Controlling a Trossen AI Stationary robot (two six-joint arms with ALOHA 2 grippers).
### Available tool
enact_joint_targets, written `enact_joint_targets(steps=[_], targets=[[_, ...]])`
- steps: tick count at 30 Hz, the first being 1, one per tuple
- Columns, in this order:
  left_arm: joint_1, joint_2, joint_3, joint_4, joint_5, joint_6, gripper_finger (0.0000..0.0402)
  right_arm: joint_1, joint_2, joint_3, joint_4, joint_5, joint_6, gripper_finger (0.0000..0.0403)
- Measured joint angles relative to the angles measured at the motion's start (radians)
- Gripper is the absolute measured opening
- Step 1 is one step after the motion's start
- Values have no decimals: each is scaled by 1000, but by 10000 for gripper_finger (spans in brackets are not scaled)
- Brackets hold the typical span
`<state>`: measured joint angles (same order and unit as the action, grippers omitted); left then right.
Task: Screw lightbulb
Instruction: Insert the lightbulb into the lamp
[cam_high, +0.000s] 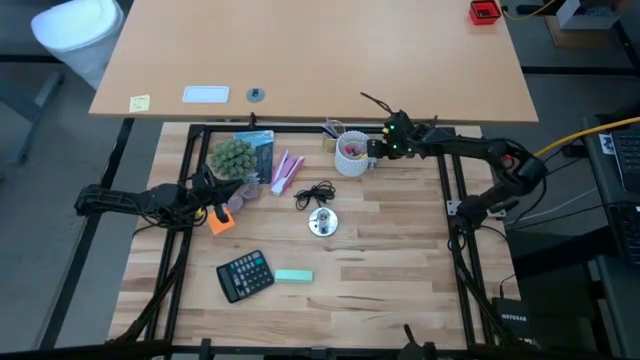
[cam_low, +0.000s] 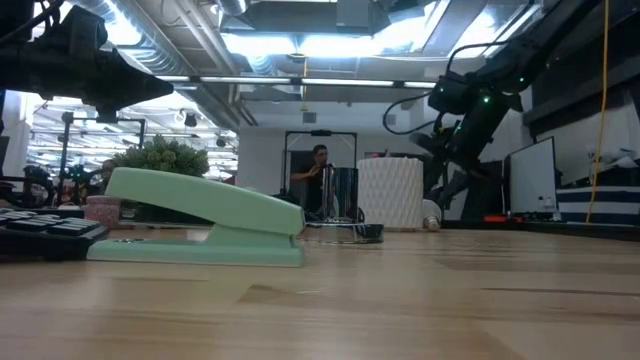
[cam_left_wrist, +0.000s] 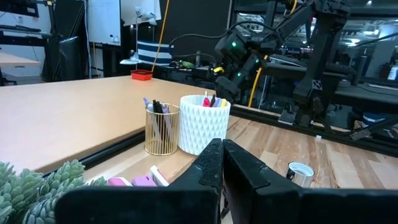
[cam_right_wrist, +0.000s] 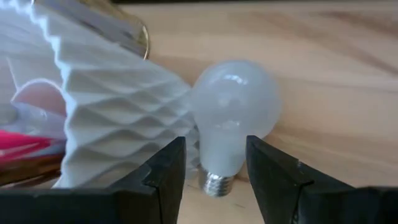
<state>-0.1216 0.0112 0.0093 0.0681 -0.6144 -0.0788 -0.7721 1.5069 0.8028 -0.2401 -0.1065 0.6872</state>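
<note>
Right wrist view: right gripper (cam_right_wrist: 214, 167) open, fingers either side of the lightbulb (cam_right_wrist: 233, 115), apparently not touching.

Calculator (cam_high: 245, 274) beside green stapler (cam_high: 293, 276); plant (cam_high: 231, 157); white cup (cam_high: 351, 155).

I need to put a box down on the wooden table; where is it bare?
Bare wood: the whole right side, right of the silver lamp base and below the right claw; also the front strip below the calculator. Crowded: the back left, around the plant and white cup.
</note>
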Motion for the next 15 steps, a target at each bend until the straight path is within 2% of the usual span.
enact_joint_targets(steps=[10,15], targets=[[0,0,0,0,0,0,4,8,2,0,-34,-8,23,168],[0,0,0,0,0,0,4,51,2,0,-56,101,15,168]])
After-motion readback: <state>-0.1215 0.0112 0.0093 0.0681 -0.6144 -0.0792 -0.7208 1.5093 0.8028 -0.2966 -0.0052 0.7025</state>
